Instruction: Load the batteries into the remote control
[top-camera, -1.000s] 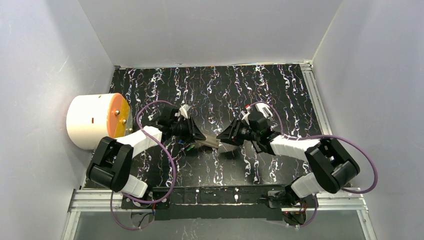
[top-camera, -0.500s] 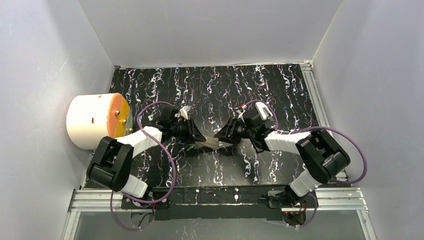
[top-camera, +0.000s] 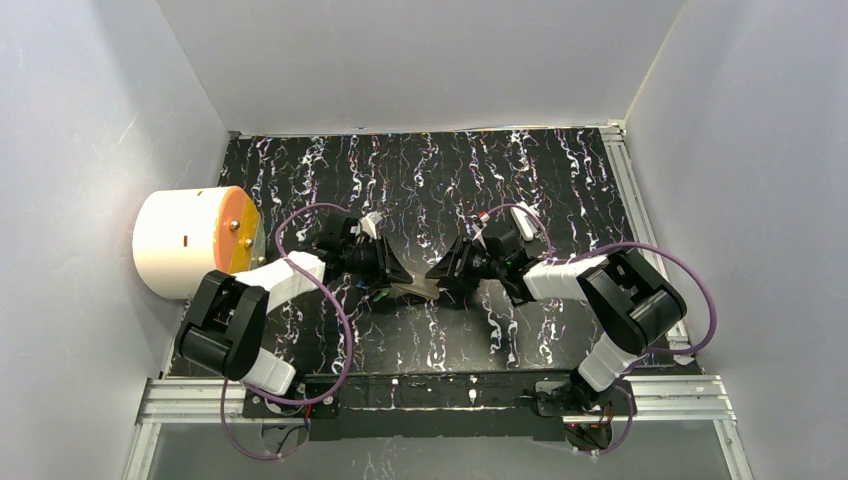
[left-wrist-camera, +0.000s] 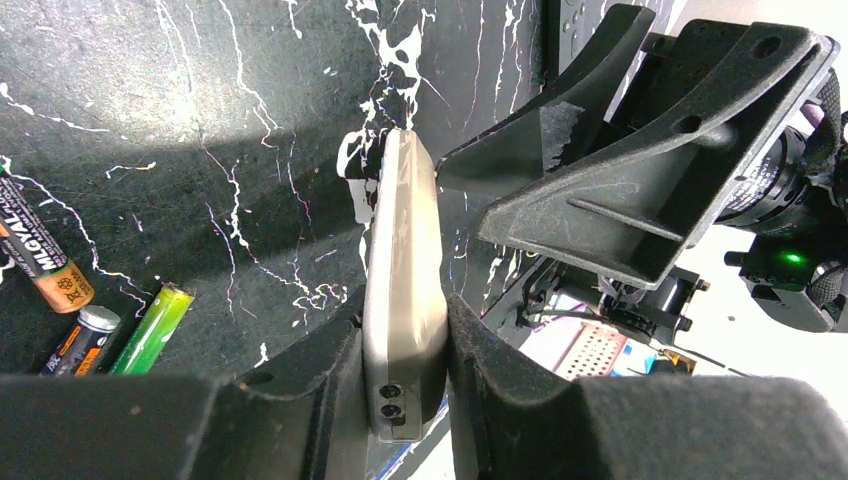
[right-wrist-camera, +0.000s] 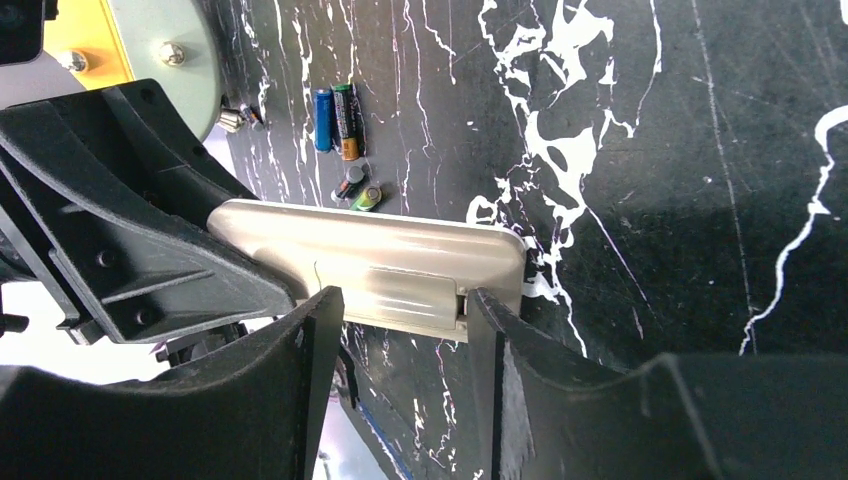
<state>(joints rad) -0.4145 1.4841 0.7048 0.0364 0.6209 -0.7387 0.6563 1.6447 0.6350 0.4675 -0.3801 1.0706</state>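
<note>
My left gripper is shut on one end of the beige remote control and holds it edge-up just above the mat. Between the two grippers the remote control shows as a short pale bar. My right gripper is open at the remote's far end. Its two fingertips stand either side of the battery cover on the remote's back. Several batteries lie loose on the mat left of the remote: an orange-and-black one, a grey one and a green one. A blue battery lies farther off.
A white drum with an orange face stands at the mat's left edge. A dark shadow lies on the mat below the right gripper. Aluminium rails run along the right and near edges, with grey walls all around.
My right gripper has moved left onto the remote's end and its jaws have widened. The right arm's elbow has drawn in. The left gripper and remote have stayed put.
</note>
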